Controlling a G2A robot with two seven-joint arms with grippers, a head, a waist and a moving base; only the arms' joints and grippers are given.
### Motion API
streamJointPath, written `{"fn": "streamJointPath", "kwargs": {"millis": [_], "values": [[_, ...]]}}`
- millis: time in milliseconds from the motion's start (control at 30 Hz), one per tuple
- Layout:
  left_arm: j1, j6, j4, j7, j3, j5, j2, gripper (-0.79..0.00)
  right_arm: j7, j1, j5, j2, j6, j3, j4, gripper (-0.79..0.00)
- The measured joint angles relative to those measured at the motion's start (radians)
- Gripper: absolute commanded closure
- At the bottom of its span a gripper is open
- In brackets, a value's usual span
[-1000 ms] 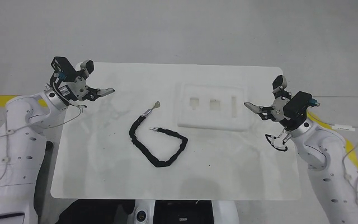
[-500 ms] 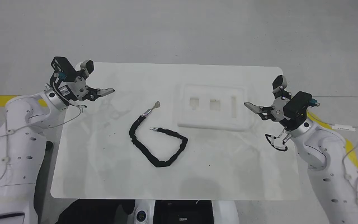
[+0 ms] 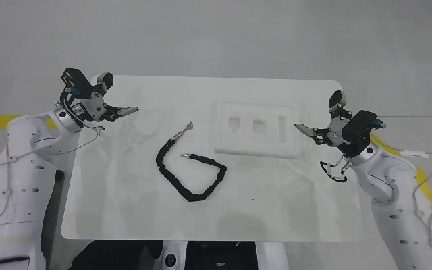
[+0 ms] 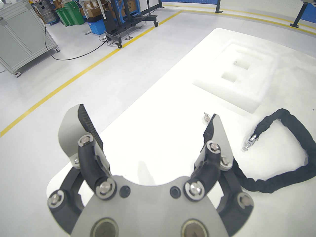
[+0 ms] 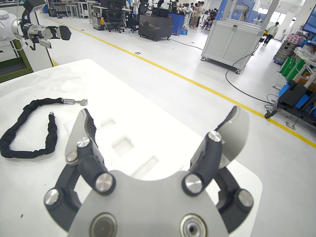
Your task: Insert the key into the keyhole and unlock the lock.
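Jaws on both sides stood spread wide and held nothing. My left gripper [image 4: 147,112] hung over one corner of the table [image 3: 135,202], and my right gripper [image 5: 160,110] hung near the opposite edge, its tips close beside the tray [image 3: 256,145]. Nothing had shifted over the last second: both arms kept their poses, and the lock [image 3: 191,197] and key [image 3: 190,125] lay where they had been. I took that to mean no approach had begun. The lock lay in a loose curl between my two grippers, well apart from each and nearer the left one. The key looked already seated in the cylinder [image 5: 68,101] at one end of the chain. The pin [image 5: 51,113] at the other end lay free, close to that cylinder but not joined to it. So I judged the lock might already be open, though I could not tell whether the key had been turned. The tray had three pockets. In the middle pocket [image 3: 260,125] sat a tiny speck [image 5: 129,139], too small for me to name.
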Motion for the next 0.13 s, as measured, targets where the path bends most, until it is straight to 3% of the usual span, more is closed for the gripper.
{"fn": "streamJointPath", "kwargs": {"millis": [133], "values": [[0.0, 0.0, 0.0, 0.0, 0.0, 0.0, 0.0, -0.785, 0.0, 0.0, 0.0, 0.0, 0.0, 0.0, 0.0, -0.784]]}}
